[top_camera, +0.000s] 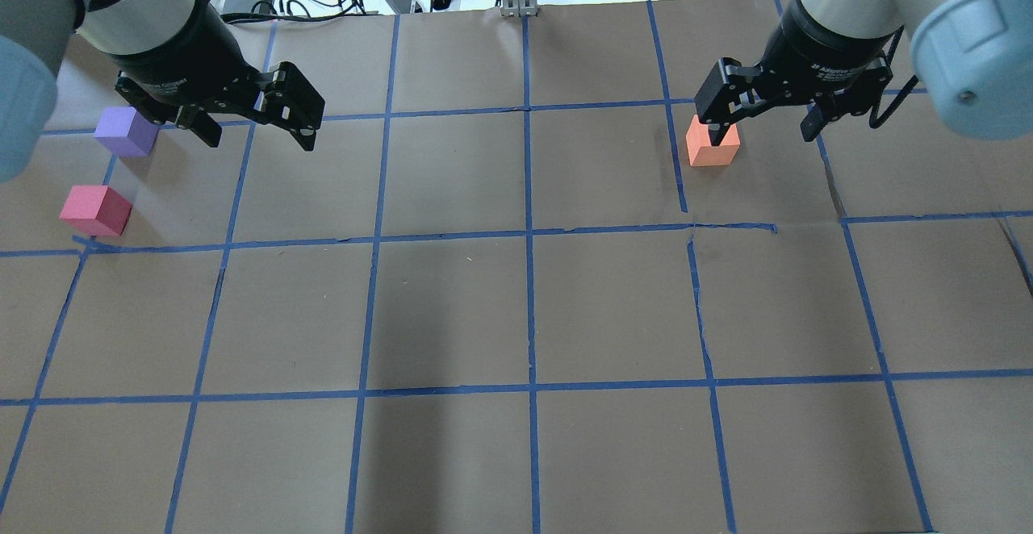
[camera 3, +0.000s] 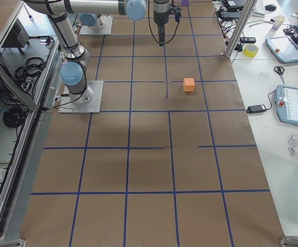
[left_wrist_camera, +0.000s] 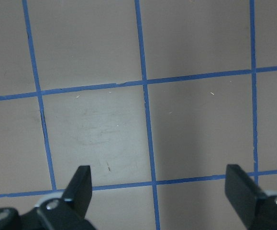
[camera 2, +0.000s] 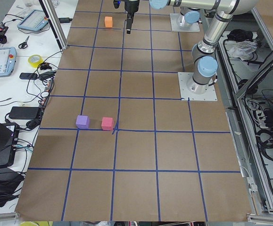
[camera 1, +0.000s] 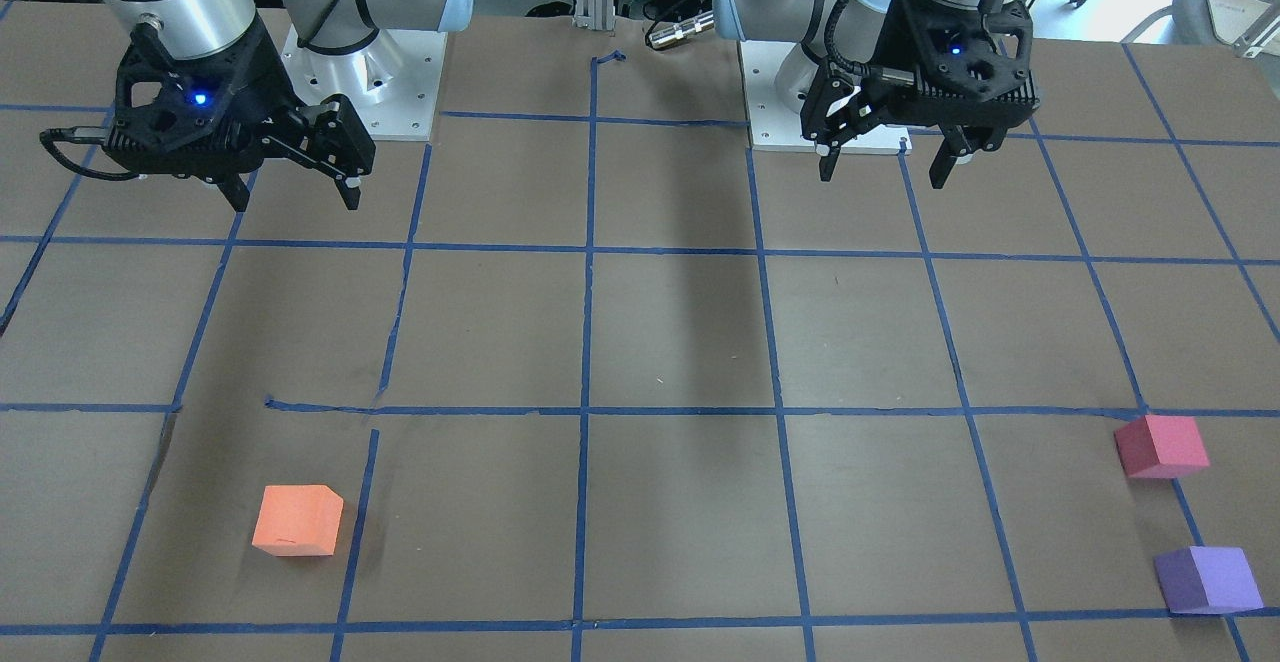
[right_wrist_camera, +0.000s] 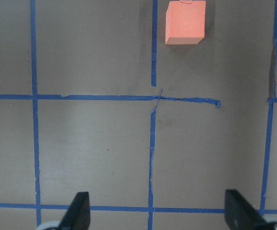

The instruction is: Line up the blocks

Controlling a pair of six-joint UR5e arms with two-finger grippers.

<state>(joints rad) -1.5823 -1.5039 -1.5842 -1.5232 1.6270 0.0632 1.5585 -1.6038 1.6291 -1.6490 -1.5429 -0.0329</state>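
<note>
Left gripper [camera 1: 882, 167], right gripper [camera 1: 295, 200] hover empty, fingers apart; orange cube [camera 1: 297, 520] likely must next join pinkish-red cube [camera 1: 1162, 446], purple cube [camera 1: 1208, 579] on left arm's side of worktop.

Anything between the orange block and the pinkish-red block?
No. From orange block to pinkish-red block, only bare table crossed by blue tape lines, seen in the front-facing view.

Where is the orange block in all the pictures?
Front-facing: the orange block sits lower left.
Overhead: upper right, with a finger of the right claw overlapping it.
Exterior left: top, left of centre.
Exterior right: above centre, to the right.
Left wrist: not in it.
Right wrist: top edge, right of centre.
Landmark: the broken blue tape line right beside it.
</note>
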